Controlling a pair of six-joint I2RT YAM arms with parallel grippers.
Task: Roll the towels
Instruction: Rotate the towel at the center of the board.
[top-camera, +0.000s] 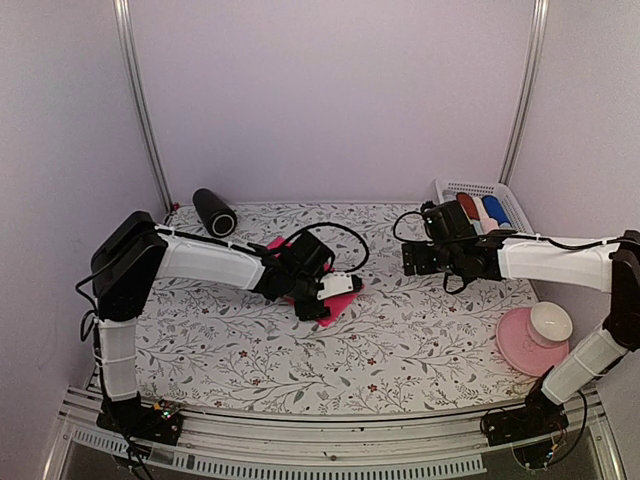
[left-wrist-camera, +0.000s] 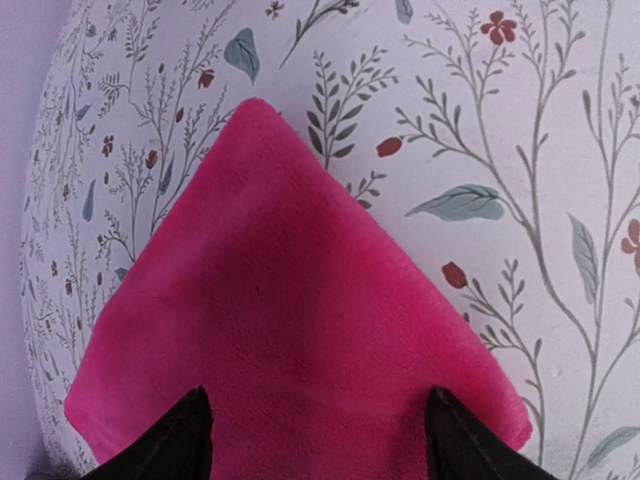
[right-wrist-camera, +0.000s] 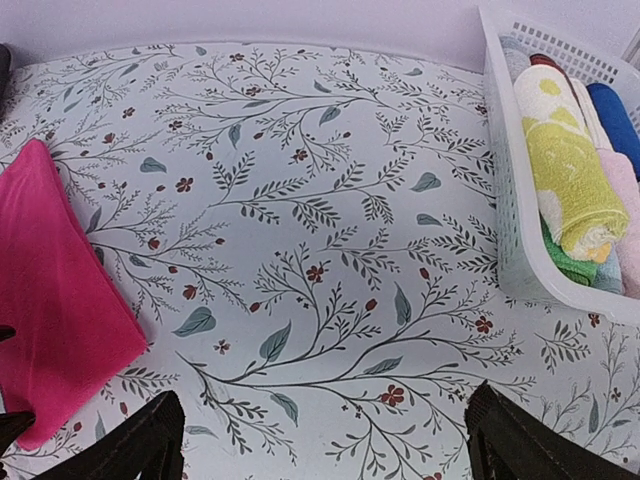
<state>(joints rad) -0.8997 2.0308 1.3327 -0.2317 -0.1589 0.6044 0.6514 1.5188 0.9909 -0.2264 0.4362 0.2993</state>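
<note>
**A:** Where does the hot pink towel (left-wrist-camera: 290, 330) lie?

**B:** Flat on the flower-patterned worktop (top-camera: 420, 330), left of the middle and partly under the left arm. From the left wrist, one corner points away from the camera. No part of it is rolled.

**A:** And the left gripper (left-wrist-camera: 320, 445)?

**B:** It sits low over the near part of that towel with its jaws spread. The two dark fingers (left-wrist-camera: 185, 440) stand apart over the cloth, and nothing is pinched between them. I cannot tell whether the tips touch the pile.

**A:** The right gripper (right-wrist-camera: 330, 450)?

**B:** It is spread wide and empty, hanging over bare worktop between the pink towel and the white basket (right-wrist-camera: 500, 200).

**A:** What is in the basket?

**B:** It holds rolled towels (right-wrist-camera: 565, 170) lying side by side, among them a yellow-green one, a blue one, a pale pink one and a red one. The basket stands at the far right corner.

**A:** Anything else?

**B:** A black cylinder (top-camera: 214, 211) lies at the far left. A pink plate (top-camera: 520, 350) with a white bowl (top-camera: 551, 321) on it is at the near right.
</note>
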